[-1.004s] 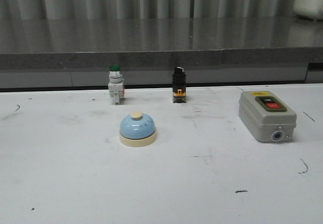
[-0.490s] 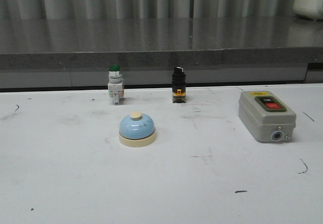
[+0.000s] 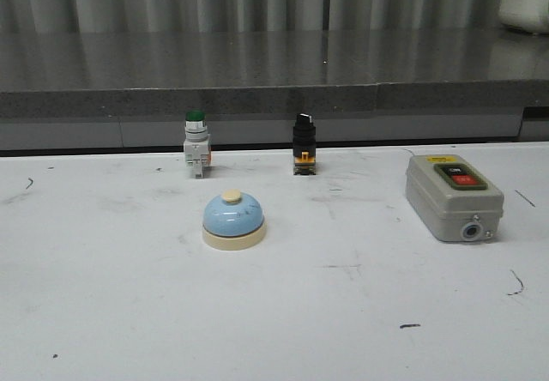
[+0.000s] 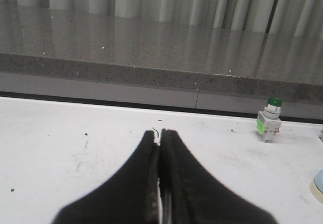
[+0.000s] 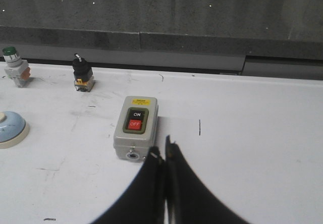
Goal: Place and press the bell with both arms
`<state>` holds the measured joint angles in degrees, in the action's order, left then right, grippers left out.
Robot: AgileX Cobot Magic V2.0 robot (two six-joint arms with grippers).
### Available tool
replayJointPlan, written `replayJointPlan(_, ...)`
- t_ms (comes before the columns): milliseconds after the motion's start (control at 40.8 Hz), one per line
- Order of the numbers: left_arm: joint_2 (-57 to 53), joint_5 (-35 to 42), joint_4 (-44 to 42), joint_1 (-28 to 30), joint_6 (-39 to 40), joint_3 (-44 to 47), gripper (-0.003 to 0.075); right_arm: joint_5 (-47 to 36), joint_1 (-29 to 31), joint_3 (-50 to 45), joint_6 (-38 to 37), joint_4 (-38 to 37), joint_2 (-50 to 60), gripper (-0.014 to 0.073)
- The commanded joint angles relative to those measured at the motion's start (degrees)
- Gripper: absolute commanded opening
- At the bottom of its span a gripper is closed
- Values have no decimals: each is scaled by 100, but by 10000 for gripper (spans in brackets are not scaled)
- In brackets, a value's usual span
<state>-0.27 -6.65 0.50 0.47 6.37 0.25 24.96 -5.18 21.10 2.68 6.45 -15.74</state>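
Note:
The light-blue bell (image 3: 233, 220) with a cream base and cream button stands upright on the white table, left of centre in the front view. It shows in the right wrist view (image 5: 10, 128) and as a sliver at the edge of the left wrist view (image 4: 319, 184). Neither arm shows in the front view. My left gripper (image 4: 160, 132) is shut and empty above bare table, well away from the bell. My right gripper (image 5: 163, 148) is shut and empty, held high above the table, well short of the grey switch box (image 5: 136, 133).
A green-capped push button (image 3: 196, 153) and a black selector switch (image 3: 304, 153) stand at the table's back edge. The grey switch box (image 3: 452, 196) lies at the right. A dark stone ledge (image 3: 274, 98) runs behind the table.

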Motion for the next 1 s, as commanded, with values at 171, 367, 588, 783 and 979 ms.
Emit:
replayJointPlan(171,-98,500,46,20,66,133,-20,-438,29,133,55,-55,-37,-62)
replayJointPlan(367,-98,500,46,20,66,133,-20,-438,29,133,55,-55,-37,-62)
replayJointPlan(588,-98,500,46,20,66,133,-20,-1389,29,-418,59,-342,59,-62)
replayJointPlan(783,-98,500,46,20,66,133,-20,-2221,40,-1582,59,-342,747,-62)
replayJointPlan(979,-98,500,46,20,66,133,-20,-1967,40,-2243,59,-342,1545,-62)
